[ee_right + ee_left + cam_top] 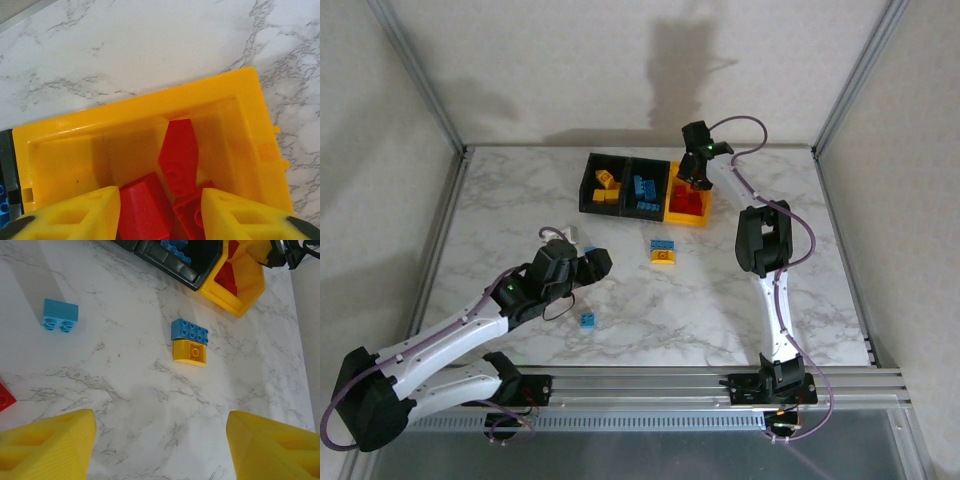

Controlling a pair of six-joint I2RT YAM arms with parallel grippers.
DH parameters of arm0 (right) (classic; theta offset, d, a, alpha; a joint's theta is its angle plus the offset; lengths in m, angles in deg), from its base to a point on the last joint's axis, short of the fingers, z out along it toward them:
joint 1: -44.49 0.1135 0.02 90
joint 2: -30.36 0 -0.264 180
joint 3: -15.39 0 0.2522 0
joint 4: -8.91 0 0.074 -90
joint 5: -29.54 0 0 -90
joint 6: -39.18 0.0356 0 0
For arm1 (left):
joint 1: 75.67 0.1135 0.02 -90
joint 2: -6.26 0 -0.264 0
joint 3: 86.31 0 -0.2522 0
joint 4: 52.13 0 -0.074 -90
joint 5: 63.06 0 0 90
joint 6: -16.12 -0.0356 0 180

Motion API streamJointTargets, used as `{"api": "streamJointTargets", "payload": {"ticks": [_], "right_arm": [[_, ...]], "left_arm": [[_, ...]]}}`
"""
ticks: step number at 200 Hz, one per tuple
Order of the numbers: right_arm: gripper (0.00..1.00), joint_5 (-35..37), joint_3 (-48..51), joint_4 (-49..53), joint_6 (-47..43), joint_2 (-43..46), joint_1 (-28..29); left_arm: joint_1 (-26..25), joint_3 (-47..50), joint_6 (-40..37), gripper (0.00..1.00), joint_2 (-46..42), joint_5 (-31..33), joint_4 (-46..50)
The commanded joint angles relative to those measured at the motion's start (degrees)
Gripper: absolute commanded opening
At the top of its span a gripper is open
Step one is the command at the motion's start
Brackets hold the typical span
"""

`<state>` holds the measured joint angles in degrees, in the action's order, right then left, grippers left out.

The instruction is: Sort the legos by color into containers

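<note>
Three joined bins stand at the back. The left black bin (590,185) holds yellow legos, the middle black bin (631,180) blue ones, and the yellow bin (686,222) red ones. My right gripper (698,168) hovers over the yellow bin (150,107), open (160,210), with red bricks (179,152) lying in the bin below it. My left gripper (592,262) is open (160,445) over bare table, nothing between its fingers. Loose ahead of it lie a blue brick (189,331) touching a yellow brick (190,352), and a light-blue brick (60,315).
Another light-blue brick (589,320) lies near the left arm. A red brick (4,398) shows at the left edge of the left wrist view. The marble table (746,316) has free room at the right and front. A metal frame borders it.
</note>
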<state>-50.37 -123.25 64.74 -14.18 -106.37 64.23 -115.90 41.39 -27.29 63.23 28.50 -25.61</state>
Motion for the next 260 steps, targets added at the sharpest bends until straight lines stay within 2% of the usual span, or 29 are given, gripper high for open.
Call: {"api": "streamJointTargets", "payload": {"ticks": [1,72,83,128,194,214,260], "right_arm": [[0.46,0.5,1.4,0.7,-1.3,4.0,0.3],[0.49,-5.8,30.1,-17.3,-4.8,29.7,4.0],[0.53,-6.7,35.3,-19.7,-5.6,34.3,4.7],[0.57,-11.5,53.5,-26.3,-6.5,50.4,6.7],[0.57,-11.2,66.9,-26.8,-4.2,59.9,11.7],[0.57,-11.9,70.9,-28.1,-2.7,62.2,12.2],[0.57,-11.6,75.2,-27.6,-1.3,65.9,12.3]], "left_arm": [[0.7,-1.1,1.2,0.69,-0.6,2.9,2.5],[3.6,-0.7,5.8,0.70,-0.6,10.3,12.4],[4.1,-0.7,6.2,0.70,-0.2,11.0,13.8],[5.2,0.2,6.4,0.70,1.3,11.7,13.8],[5.7,0.4,6.8,0.71,9.6,14.1,12.6],[5.7,0.4,7.9,0.79,13.5,15.2,12.7],[5.8,2.0,8.3,0.78,19.3,17.0,8.6]]}}
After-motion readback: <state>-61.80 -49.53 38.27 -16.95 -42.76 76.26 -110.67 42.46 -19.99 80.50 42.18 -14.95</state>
